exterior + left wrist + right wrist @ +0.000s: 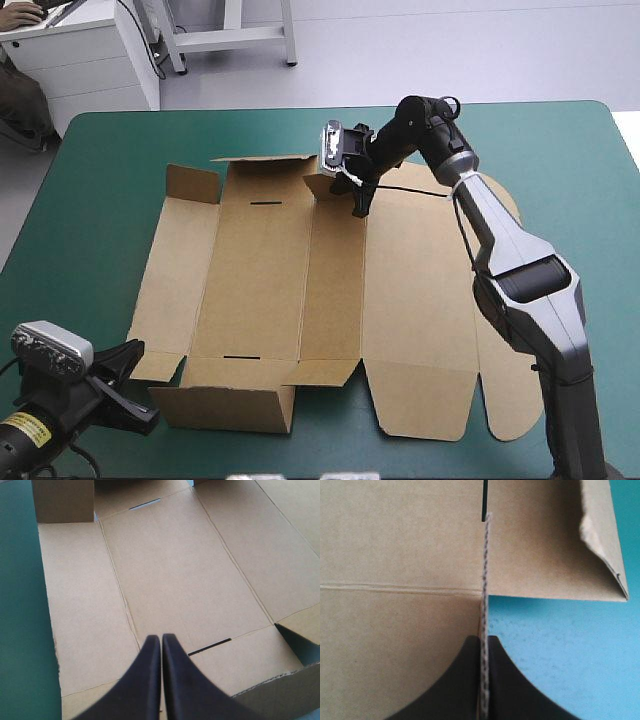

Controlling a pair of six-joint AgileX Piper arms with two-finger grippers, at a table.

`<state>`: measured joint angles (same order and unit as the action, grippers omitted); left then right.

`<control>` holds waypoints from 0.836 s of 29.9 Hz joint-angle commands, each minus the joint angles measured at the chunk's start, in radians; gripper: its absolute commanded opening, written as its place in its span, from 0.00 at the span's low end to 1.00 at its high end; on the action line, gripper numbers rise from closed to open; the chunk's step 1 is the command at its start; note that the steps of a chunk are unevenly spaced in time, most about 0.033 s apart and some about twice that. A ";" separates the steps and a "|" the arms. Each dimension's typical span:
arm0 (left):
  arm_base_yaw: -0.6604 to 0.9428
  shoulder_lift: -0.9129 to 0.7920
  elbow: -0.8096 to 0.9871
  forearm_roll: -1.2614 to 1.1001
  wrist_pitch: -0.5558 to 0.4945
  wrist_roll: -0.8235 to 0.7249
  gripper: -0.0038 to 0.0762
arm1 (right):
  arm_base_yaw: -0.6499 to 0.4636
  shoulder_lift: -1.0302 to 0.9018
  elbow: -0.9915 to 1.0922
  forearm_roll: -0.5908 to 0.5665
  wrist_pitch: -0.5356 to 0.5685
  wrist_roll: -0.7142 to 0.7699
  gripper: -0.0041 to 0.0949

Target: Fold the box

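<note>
The brown box [260, 280] lies as a cut sheet across the middle of the table, mostly flat. Its near wall [225, 408] stands raised, and small flaps at the far edge tilt up. My right gripper [360, 205] is at the far edge, shut on an upright flap. In the right wrist view that flap's board edge [484, 580] runs between the right gripper's [484, 645] fingers. My left gripper [135, 395] hovers off the box's near left corner, shut and holding nothing. In the left wrist view the left gripper [161, 640] points across the box's panels [175, 580].
Bare teal-green cover [100, 220] runs left of the box and along the far edge [560, 130]. The box's right lid panel [420, 300] lies flat under the right arm. The left gripper sits close to the table's near edge.
</note>
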<state>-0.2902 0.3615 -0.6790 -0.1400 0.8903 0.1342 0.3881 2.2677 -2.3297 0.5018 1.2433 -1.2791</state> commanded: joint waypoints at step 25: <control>-0.001 0.009 -0.034 -0.017 -0.062 0.016 0.04 | 0.006 -0.170 -0.036 -0.322 -0.036 0.536 0.66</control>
<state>-0.2902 0.3614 -0.6802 -0.1415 0.8903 0.1451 0.3973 2.2103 -2.3310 0.2792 1.2178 -0.8809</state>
